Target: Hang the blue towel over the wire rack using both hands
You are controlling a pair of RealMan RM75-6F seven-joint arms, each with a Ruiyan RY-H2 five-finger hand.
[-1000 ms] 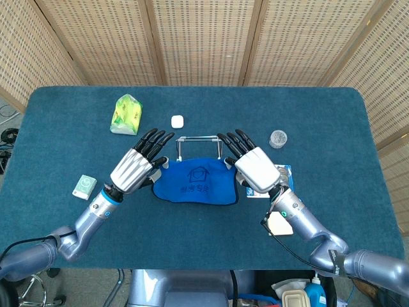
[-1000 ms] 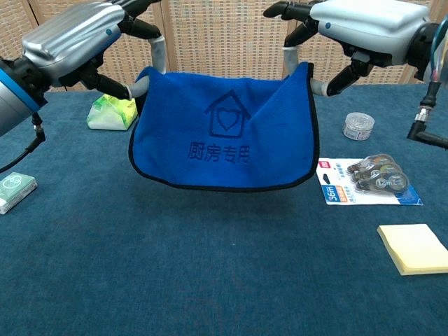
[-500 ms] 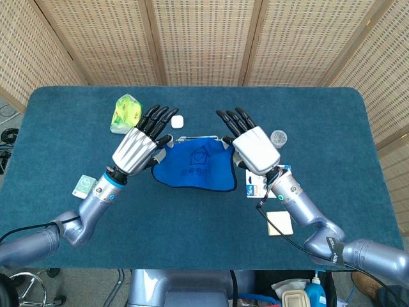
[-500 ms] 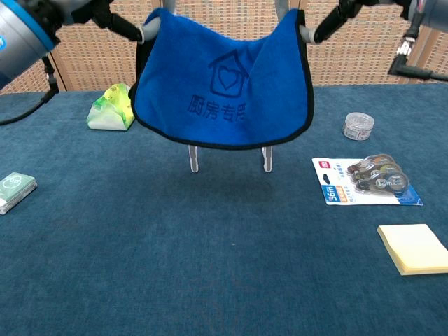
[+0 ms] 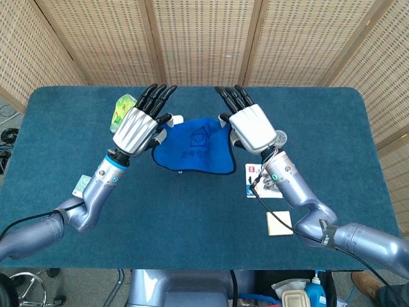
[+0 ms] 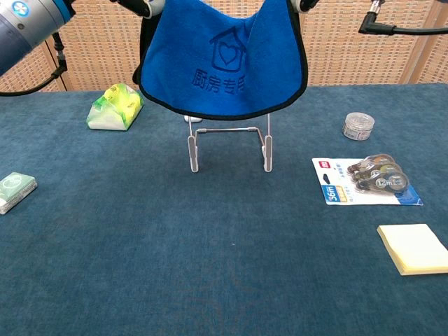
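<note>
The blue towel [image 5: 193, 147] [image 6: 222, 59], printed with a house-and-heart mark, hangs in the air by its two top corners. My left hand [image 5: 138, 126] pinches the left corner and my right hand [image 5: 249, 125] pinches the right one, their other fingers stretched out. In the chest view the hands are cut off by the top edge. The small wire rack [image 6: 229, 145] stands upright on the table, its uprights running up behind the towel's hem. The towel hides most of the rack in the head view.
A green-yellow packet [image 6: 115, 108] lies at the back left and a mint box [image 6: 14, 189] at the left edge. A small round tin [image 6: 358, 126], a carded tape pack [image 6: 367, 180] and yellow sticky notes [image 6: 414, 248] lie at the right. A white object [image 5: 176, 119] sits behind the rack.
Both hands have lifted the towel higher and carried it away from me. Below its hem I now see the crossbar of the rack, which was hidden behind it before.
</note>
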